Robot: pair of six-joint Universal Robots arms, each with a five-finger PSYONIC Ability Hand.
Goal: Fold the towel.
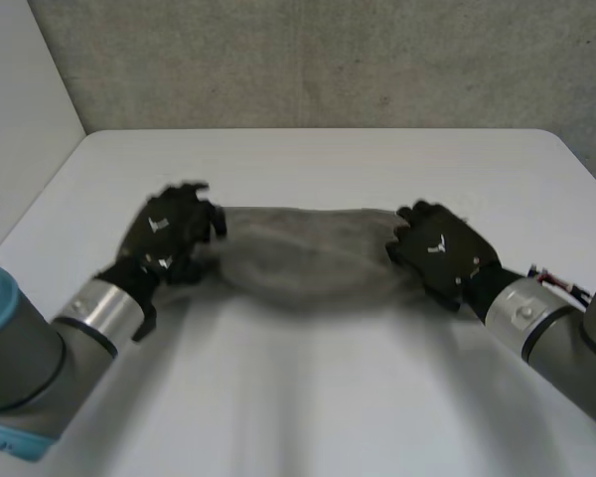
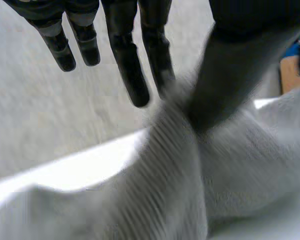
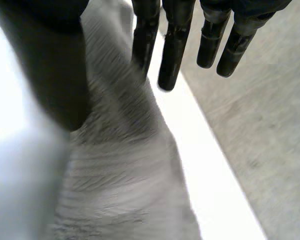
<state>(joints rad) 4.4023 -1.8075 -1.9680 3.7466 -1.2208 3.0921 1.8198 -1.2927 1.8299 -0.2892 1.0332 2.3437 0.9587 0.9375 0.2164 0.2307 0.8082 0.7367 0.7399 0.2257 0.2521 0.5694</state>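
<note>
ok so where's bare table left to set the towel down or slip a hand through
Bare table lies beyond the towel, up to the far edge, and in front of it on the near side. The middle band is crowded: the left hand and right hand pinch the towel's ends.

A lab, likely: white table (image 1: 318,397) against grey wall (image 1: 328,60) (rough concrete).

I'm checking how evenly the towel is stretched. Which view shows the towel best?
The head view: the towel stretches between the left hand and the right hand, with both ends visible. The left wrist view shows the bunched end that hand pinches; the right wrist view shows the other end, pinched likewise.
</note>
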